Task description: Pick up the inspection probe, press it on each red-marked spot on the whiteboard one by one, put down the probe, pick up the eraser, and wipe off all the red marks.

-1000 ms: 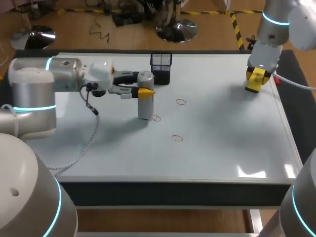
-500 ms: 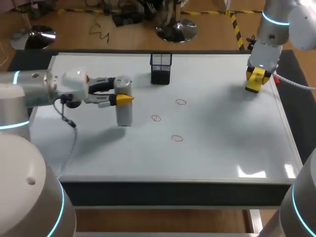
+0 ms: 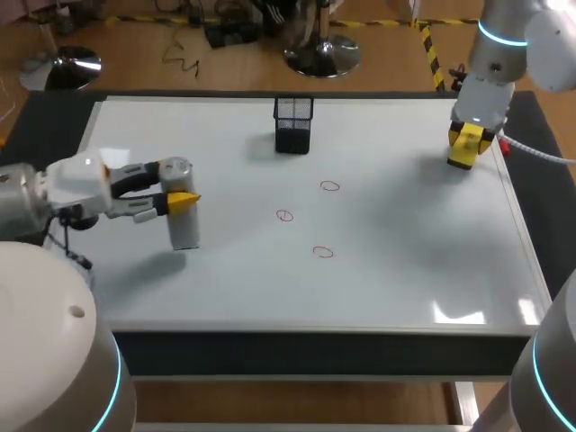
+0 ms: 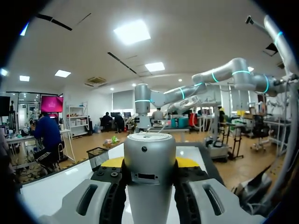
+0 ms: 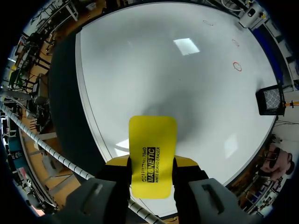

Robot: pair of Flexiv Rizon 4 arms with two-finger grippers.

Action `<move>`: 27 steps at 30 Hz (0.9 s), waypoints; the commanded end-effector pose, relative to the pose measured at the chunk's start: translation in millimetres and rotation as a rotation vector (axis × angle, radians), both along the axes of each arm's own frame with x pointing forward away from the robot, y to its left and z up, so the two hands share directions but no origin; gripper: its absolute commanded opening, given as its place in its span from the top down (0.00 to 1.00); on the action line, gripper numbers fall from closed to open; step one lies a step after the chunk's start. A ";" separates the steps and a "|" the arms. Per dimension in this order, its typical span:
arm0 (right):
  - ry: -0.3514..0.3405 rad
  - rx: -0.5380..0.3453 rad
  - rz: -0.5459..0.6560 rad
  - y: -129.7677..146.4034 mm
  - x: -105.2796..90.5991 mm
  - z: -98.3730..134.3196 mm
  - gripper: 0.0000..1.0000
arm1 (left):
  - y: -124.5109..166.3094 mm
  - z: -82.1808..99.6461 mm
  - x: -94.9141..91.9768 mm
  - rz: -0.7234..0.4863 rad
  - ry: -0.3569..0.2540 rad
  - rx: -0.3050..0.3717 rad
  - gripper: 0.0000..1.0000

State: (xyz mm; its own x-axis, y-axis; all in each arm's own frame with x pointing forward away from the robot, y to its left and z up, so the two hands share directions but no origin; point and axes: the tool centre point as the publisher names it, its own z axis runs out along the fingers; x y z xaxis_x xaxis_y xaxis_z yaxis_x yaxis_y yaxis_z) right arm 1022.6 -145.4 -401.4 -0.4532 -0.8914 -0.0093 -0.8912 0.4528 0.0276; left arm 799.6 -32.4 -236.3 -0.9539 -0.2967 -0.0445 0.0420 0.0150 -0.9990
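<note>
left gripper [image 4: 149, 163] is clamping one grey cylindrical probe [image 3: 184, 229], right gripper [image 5: 152, 164] one flat yellow eraser [image 5: 153, 137]. three red ovals [image 3: 329, 186] are showing.

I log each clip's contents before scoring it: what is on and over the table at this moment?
whiteboard: one, white, covers the table top.
red marks: three, small red ovals, near the board's middle, apart from one another.
mesh holder: one, black, at the middle of the board's far edge.
inspection probe: one, silver-grey, upright over the board's left part.
eraser: one, yellow, over the board's far right corner.
left gripper: one, grey with yellow tips, fingers shut on the inspection probe.
right gripper: one, grey with yellow tips, fingers shut on the eraser.
</note>
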 end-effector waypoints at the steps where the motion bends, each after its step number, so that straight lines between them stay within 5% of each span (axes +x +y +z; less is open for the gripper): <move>1: 0.002 -0.003 0.002 -0.3 0.9 0.7 1.00 | 18.9 8.6 -16.9 0.185 -0.014 0.000 1.00; 27: 0.004 -0.019 0.036 12.6 -7.2 4.5 1.00 | 25.5 10.8 -17.6 0.193 -0.022 0.010 1.00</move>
